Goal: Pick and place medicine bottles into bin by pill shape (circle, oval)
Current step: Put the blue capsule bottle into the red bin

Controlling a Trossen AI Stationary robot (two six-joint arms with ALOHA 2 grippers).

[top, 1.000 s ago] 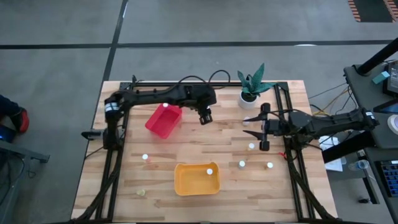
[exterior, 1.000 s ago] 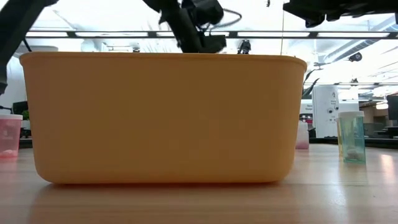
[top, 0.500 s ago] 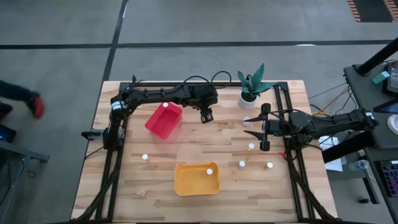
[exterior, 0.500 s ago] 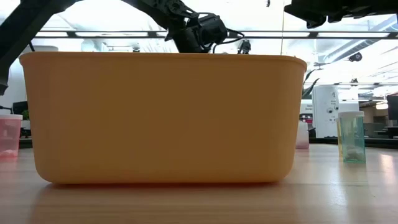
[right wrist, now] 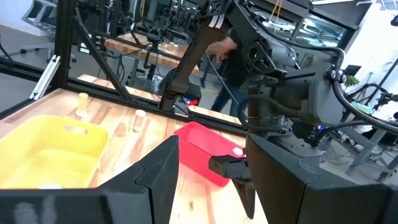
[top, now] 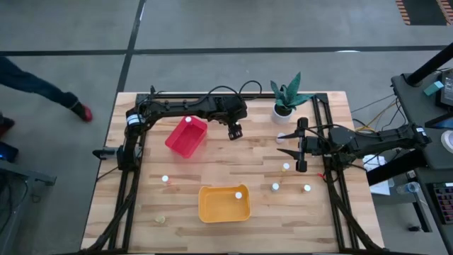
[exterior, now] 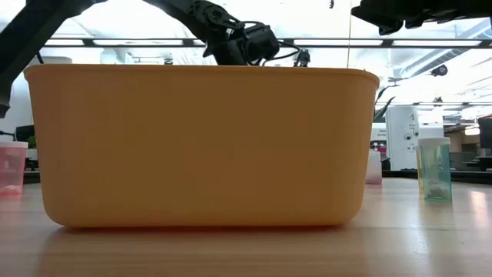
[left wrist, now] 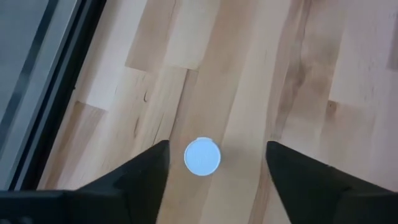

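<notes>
My left gripper (top: pixel 233 132) hangs open over the table just right of the red bin (top: pixel 186 137). In the left wrist view a white-capped bottle (left wrist: pixel 202 156) stands on the wood below, between the two fingers (left wrist: pixel 140 174), untouched. My right gripper (top: pixel 291 146) is open and empty at the right, above the table. One bottle (top: pixel 188 120) is in the red bin and one (top: pixel 238 195) in the yellow bin (top: pixel 224 204). Other bottles stand on the table at the near right (top: pixel 275 187) (top: pixel 307 188) (top: pixel 286 167) and near left (top: pixel 165 179).
A potted plant (top: pixel 286 99) stands at the far right. The yellow bin (exterior: pixel 200 146) fills the low view, with a teal bottle (exterior: pixel 436 169) to its right and a pink one (exterior: pixel 11 165) to its left. A person's leg (top: pixel 42 88) shows on the floor beyond the table's left edge.
My left gripper has come down a little, opening wider. My right arm has kept still. The person on the floor at the left has walked on.
</notes>
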